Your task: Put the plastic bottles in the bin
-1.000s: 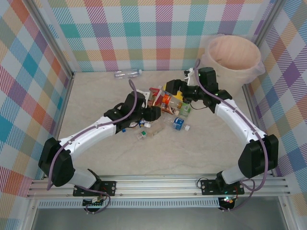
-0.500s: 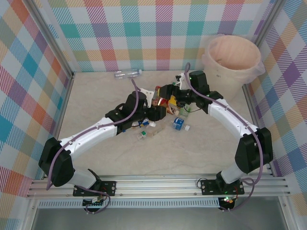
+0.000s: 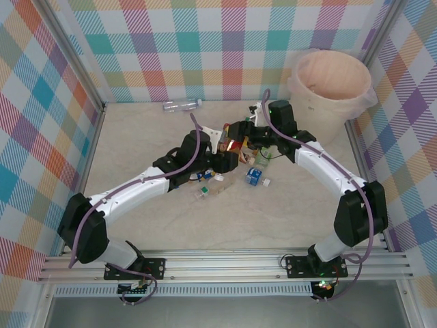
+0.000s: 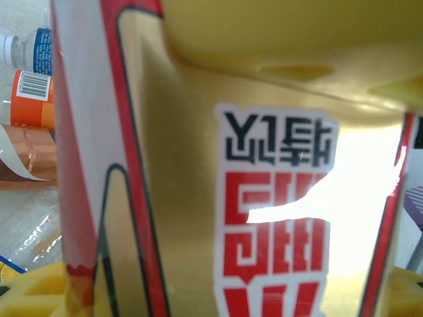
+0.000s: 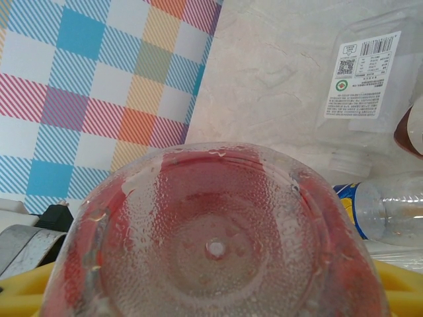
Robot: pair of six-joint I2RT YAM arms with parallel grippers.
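Desk stock as I see it from my station:

1. Bin point(image 3: 326, 109): cream bucket with a translucent liner, at the desk's point(image 3: 205, 225) far right corner. I can read no writing on it.
2. Pile of plastic bottles point(image 3: 235, 164): mid-desk, well apart from the bin, with both arms reaching into it.
3. Lone clear bottle point(image 3: 181, 104): lying along the far edge, left of centre, apart from the pile.
4. Left tool point(image 3: 231, 152): clenched on the gold-labelled bottle point(image 4: 198, 165), with yellow pads point(image 4: 26, 294) at either flank. The label is gold with red borders. A white panel carries black print starting "Y1", then characters I cannot make out. Red block glyphs sit beneath, partly lost in glare.
5. Behind that bottle, on the left wrist camera: a white-capped bottle point(image 4: 30, 49) with a blue label, and an orange label point(image 4: 32, 99) bearing a barcode.
6. Right tool point(image 3: 244, 133): closed on the red-tinted bottle point(image 5: 215, 247), whose dimpled base faces the lens. Its yellow pads point(image 5: 26, 287) sit against both sides.
7. White-labelled bottle point(image 5: 367, 79): lying on the desk beyond, with a QR code, a barcode and a round green mark. The fine print is too small for me to read.
8. Blue-labelled bottle point(image 5: 380, 205): lying just below it.
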